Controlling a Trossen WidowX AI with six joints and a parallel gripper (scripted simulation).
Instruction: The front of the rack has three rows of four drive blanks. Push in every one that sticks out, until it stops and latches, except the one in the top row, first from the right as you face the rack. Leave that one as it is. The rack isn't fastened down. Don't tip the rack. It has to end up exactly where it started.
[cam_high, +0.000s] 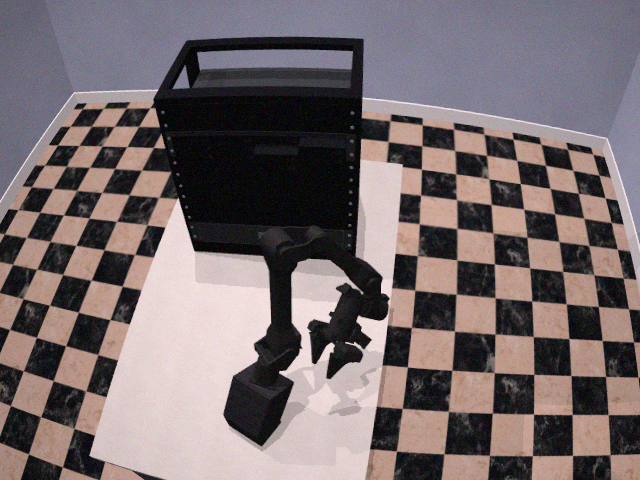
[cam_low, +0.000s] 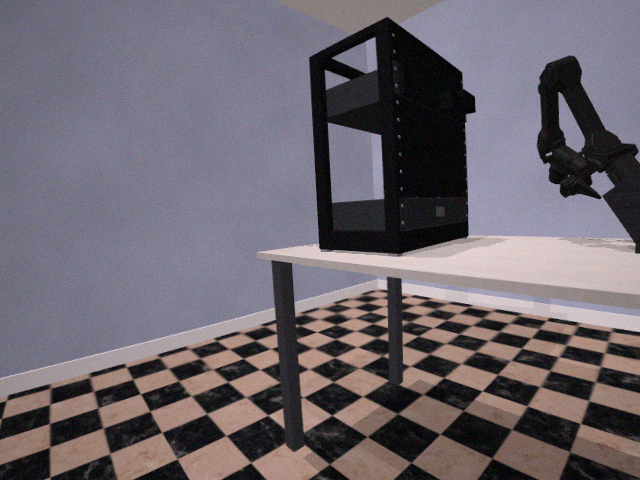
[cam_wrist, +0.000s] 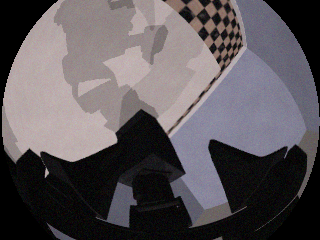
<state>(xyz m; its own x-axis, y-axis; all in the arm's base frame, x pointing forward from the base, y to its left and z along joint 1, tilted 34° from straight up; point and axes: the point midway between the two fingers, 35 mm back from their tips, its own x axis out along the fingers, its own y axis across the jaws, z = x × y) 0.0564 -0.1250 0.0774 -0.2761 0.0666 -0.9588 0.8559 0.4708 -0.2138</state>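
Observation:
The black rack (cam_high: 261, 149) stands at the far end of the white table (cam_high: 248, 335), front face towards my arm. The front is very dark, so I cannot make out single blanks in most rows. In the top row two lighter bars show, one near the middle (cam_high: 276, 149) and one at the right end (cam_high: 323, 142). In the side view a blank (cam_low: 467, 100) juts out of the upper front. My gripper (cam_high: 325, 361) is open and empty, pointing down near the table, well clear of the rack. It also shows in the side view (cam_low: 578, 186) and the wrist view (cam_wrist: 194, 154).
My arm's base block (cam_high: 255, 408) sits on the near part of the table. The table's right edge (cam_high: 385, 310) runs close beside the gripper. A checkered floor lies around and below the table.

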